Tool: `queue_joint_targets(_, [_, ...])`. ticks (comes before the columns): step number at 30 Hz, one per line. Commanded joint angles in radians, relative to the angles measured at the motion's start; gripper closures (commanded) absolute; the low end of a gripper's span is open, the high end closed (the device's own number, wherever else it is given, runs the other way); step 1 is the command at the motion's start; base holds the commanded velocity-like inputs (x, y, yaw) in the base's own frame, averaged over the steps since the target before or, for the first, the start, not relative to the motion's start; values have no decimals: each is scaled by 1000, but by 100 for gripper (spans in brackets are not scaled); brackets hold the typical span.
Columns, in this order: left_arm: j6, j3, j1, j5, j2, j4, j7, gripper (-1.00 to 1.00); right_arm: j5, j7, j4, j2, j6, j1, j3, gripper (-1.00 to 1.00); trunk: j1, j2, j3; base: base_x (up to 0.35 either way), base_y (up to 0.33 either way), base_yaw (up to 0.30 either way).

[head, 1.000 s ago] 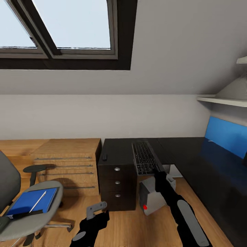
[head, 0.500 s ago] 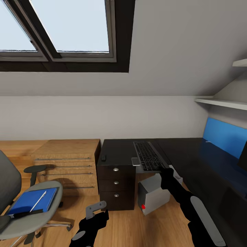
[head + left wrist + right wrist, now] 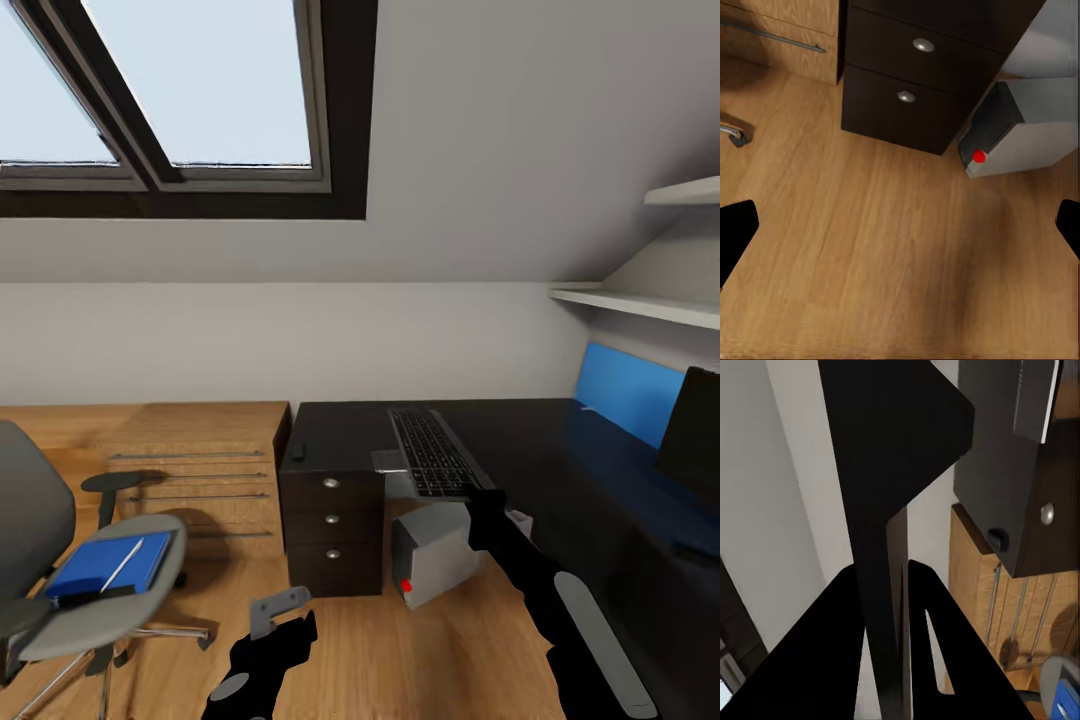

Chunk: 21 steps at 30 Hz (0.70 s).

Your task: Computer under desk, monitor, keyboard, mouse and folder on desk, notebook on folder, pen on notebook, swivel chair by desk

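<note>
- Black keys in a grey frame: the keyboard (image 3: 432, 452) is clamped at its near end by the right pincer (image 3: 483, 497), whose fingers (image 3: 922, 607) close on either side of the thin edge in the right wrist view. Its far end lies over the glossy counter (image 3: 540, 470).
- The step in hand looks like setting the keyboard on the counter beside the monitor (image 3: 690, 437), which stands well off to the right.
- Next, I judge, the keyboard must go flat and nearer the monitor before letting go.
- The mouse (image 3: 297, 451) sits on the counter's left end, above the drawers (image 3: 331, 527); the computer (image 3: 432, 555) stands on the floor under the counter.
- The left pincer (image 3: 278, 611) hangs open over bare floor.
- The blue folder (image 3: 108, 565) and white pen (image 3: 121, 564) wait on the chair (image 3: 110, 610).
</note>
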Motion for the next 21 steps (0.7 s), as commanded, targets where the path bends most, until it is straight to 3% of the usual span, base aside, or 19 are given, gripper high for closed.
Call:
queue_joint_targets(1, [4,-2,-1,4,1,-2,7,-100,-5,-4,-1,-1,1,-1,0,100,-4,6,2,-314,-178,0])
queue_joint_targets(21, [4,-8,-1,4,1,-2,7,-100,-6,-3,38,-3,-5,-1,-2,100,-81,146,64,-299,-215,0])
